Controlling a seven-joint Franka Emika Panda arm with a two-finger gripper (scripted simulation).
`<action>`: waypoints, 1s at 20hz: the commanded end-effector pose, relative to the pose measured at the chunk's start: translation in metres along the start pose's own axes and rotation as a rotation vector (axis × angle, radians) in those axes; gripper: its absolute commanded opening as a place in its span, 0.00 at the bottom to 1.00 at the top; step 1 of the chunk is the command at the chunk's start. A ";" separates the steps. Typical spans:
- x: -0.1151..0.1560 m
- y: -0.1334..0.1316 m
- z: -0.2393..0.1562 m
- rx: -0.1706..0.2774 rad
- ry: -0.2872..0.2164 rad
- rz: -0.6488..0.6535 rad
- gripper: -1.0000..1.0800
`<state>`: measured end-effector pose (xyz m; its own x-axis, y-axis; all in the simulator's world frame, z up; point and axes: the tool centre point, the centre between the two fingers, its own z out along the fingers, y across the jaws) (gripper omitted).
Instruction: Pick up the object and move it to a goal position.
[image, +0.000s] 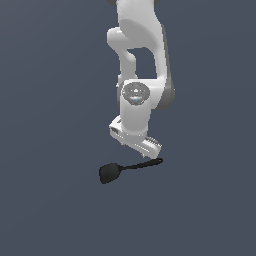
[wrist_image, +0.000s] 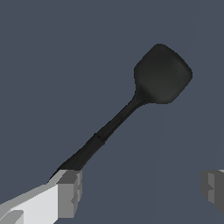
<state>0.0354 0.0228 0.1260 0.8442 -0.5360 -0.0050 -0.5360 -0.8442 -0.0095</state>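
Black all over, the spatula (image: 125, 168) is seen lying flat on the plain grey desk (image: 45, 200), its rounded blade (image: 110, 173) toward the exterior view's left and its slim rod handle (image: 145, 163) running off toward the exterior view's right. The claw (wrist_image: 140, 188) is held spread wide just above it, and nothing is gripped. In the wrist view one fingertip (wrist_image: 70, 187) is seen right at the tip of the handle, seemingly overlapping it, while the other fingertip (wrist_image: 213, 186) stands well apart over bare desk.

No goal marker can be made out in either view, so the target position cannot be placed.

The main risk is judged to lie in the alignment. The claw's middle is not centred over the handle; only the very end of the rod falls near one finger. If the descent were made as things stand, that finger could be brought down onto the handle tip rather than beside it, and the spatula could be pressed, tipped or skidded across the desk. If the jaws were closed from here, the rod might be swept sideways and spun instead of being pinched, or caught only at its extreme end. A hold so far from the blade would be expected to let the heavier blade droop or swing, and the thin round rod could be rolled out of the pads during the carry.
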 end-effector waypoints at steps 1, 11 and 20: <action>0.003 -0.001 0.006 0.000 -0.001 0.074 0.96; 0.013 -0.005 0.030 -0.002 -0.001 0.361 0.96; 0.020 -0.007 0.049 -0.006 0.004 0.584 0.96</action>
<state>0.0551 0.0189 0.0799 0.4394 -0.8983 -0.0055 -0.8983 -0.4394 -0.0010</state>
